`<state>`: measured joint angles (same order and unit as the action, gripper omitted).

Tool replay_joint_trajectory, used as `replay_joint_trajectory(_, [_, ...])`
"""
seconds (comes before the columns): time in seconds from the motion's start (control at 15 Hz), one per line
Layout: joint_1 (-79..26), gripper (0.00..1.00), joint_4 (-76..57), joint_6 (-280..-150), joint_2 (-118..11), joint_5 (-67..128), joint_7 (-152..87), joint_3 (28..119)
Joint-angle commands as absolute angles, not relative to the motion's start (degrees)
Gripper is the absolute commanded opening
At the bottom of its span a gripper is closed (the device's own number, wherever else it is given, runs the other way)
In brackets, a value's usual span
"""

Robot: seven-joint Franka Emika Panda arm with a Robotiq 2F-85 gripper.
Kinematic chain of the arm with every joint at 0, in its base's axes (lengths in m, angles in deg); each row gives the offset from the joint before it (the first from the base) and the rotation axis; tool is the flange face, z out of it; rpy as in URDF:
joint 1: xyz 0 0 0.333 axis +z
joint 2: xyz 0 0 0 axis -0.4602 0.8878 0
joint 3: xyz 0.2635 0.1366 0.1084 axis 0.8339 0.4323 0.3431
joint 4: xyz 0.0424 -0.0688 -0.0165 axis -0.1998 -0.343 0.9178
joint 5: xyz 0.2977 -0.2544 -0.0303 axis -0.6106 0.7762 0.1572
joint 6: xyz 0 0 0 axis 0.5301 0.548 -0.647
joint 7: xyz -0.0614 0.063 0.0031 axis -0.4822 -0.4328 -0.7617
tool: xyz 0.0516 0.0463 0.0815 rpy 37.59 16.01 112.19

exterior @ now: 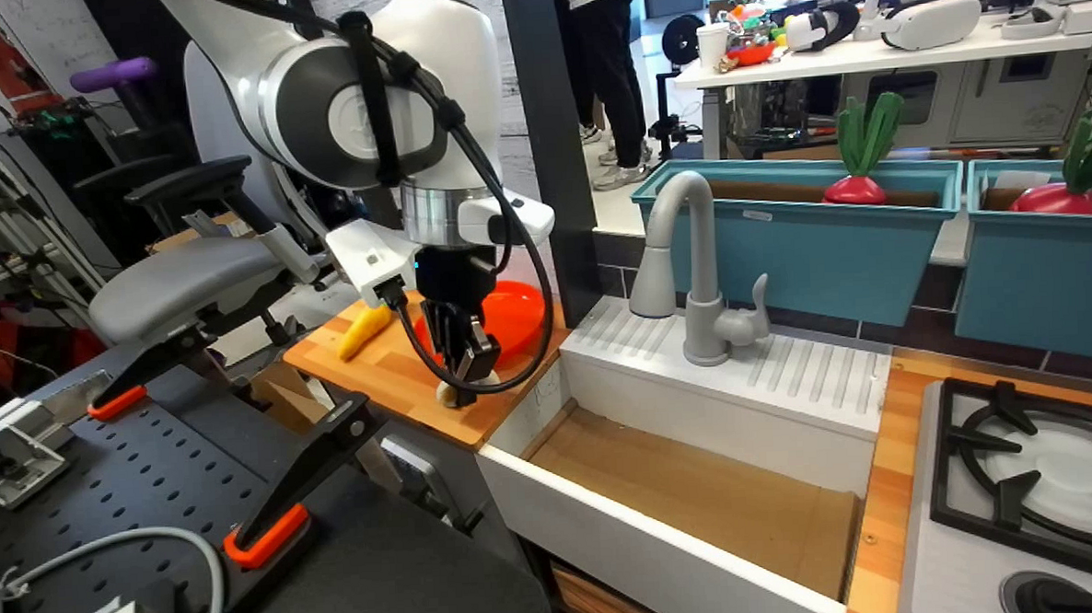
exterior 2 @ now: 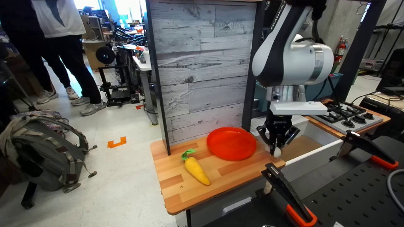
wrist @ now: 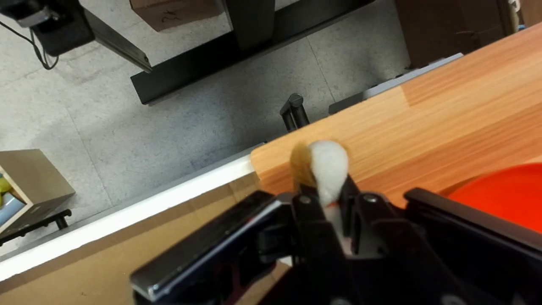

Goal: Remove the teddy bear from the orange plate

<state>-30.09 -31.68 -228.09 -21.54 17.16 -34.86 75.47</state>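
Observation:
The teddy bear, a small pale soft lump with a brownish side, is pinched between my fingertips in the wrist view [wrist: 330, 165]. It also shows below the fingers in both exterior views [exterior: 446, 396] [exterior 2: 277, 153]. My gripper [exterior 2: 274, 146] is shut on it and points down at the corner of the wooden board, beside the sink; the wrist view shows the fingers too [wrist: 326, 197]. I cannot tell whether the bear touches the board. The orange plate [exterior 2: 232, 143] lies on the board with nothing on it, away from the bear. It is partly behind my gripper in an exterior view [exterior: 517, 322].
A yellow carrot-like toy [exterior 2: 196, 170] with a green top lies on the wooden board [exterior 2: 176, 197]. The white sink [exterior: 649, 560] adjoins the board, with a grey faucet [exterior: 703, 272] behind it. A stove [exterior: 1051, 478] stands beyond. Black clamps [exterior 2: 285, 189] sit along the front edge.

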Motion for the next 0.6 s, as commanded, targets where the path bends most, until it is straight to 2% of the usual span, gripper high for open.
replay_joint_trajectory(0.0, [-29.6,0.04,-29.0,-226.2,-19.5,18.6,-35.2,75.2])
replay_joint_trajectory(0.4, [-29.7,0.04,-27.4,-226.5,-18.4,18.4,-34.5,76.0])
replay_joint_trajectory(0.47, [-29.7,0.16,-27.2,-226.5,-18.3,18.4,-34.5,76.1])
replay_joint_trajectory(0.53, [-29.9,0.41,-26.7,-226.0,-18.2,18.2,-34.4,76.3])
